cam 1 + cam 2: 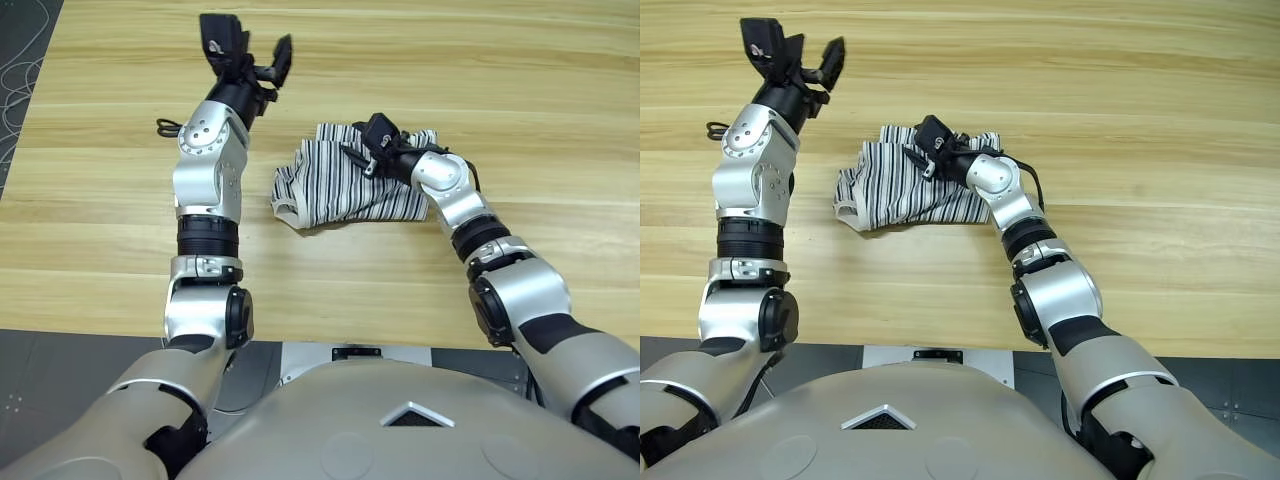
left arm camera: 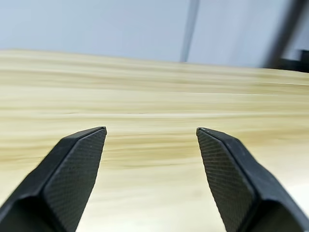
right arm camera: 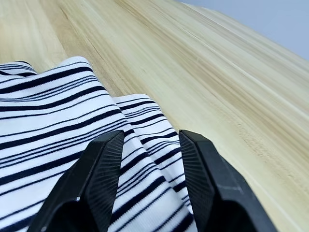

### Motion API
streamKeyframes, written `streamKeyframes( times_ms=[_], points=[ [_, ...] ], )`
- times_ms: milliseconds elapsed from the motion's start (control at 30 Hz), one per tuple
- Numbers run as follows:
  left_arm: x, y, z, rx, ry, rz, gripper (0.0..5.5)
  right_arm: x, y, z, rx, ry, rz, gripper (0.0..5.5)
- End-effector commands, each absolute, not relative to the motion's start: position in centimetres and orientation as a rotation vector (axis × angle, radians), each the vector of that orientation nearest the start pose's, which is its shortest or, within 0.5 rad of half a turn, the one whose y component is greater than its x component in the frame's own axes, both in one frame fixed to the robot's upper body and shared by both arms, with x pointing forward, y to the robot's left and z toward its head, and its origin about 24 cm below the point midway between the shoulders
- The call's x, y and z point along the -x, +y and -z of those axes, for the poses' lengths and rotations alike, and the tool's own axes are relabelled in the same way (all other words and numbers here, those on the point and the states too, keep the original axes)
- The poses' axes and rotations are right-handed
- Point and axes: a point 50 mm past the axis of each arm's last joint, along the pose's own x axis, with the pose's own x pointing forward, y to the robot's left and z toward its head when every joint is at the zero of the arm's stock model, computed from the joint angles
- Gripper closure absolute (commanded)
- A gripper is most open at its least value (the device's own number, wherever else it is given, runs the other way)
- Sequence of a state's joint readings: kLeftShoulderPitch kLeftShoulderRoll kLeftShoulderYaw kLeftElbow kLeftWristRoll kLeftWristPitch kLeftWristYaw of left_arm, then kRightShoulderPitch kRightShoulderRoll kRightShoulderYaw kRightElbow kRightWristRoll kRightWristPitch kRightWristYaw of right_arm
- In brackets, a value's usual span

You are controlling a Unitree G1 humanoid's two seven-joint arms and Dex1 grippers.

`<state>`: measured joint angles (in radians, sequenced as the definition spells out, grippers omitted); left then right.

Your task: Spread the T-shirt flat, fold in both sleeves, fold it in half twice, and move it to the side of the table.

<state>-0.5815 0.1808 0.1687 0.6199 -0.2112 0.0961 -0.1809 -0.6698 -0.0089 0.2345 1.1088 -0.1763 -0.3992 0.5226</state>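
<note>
Black-and-white striped T-shirt (image 1: 340, 185) lies bunched mid-way on the light wooden table (image 1: 450, 60). Right gripper (image 3: 150, 135) sits over it, jaws narrowly parted, seemingly touching cloth. Left gripper (image 2: 150, 130) gapes wide, well apart.

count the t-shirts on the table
1. A striped T-shirt lies crumpled near the middle of the table, under the right gripper; another hidden beneath it cannot be ruled out.
</note>
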Motion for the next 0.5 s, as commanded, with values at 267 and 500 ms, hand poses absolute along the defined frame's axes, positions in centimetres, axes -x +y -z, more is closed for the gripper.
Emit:
streamKeyframes(
  times_ms=[267,500],
  points=[
    [-36.8,21.9,-5.4,0.152,0.116,-0.158,2.03,-30.4,-9.1,2.4,0.418,0.286,-0.902,3.41],
    [-35.9,22.9,-4.4,0.149,0.114,-0.201,2.03,-29.7,-21.4,2.2,0.511,0.396,-0.642,3.41]
  ],
)
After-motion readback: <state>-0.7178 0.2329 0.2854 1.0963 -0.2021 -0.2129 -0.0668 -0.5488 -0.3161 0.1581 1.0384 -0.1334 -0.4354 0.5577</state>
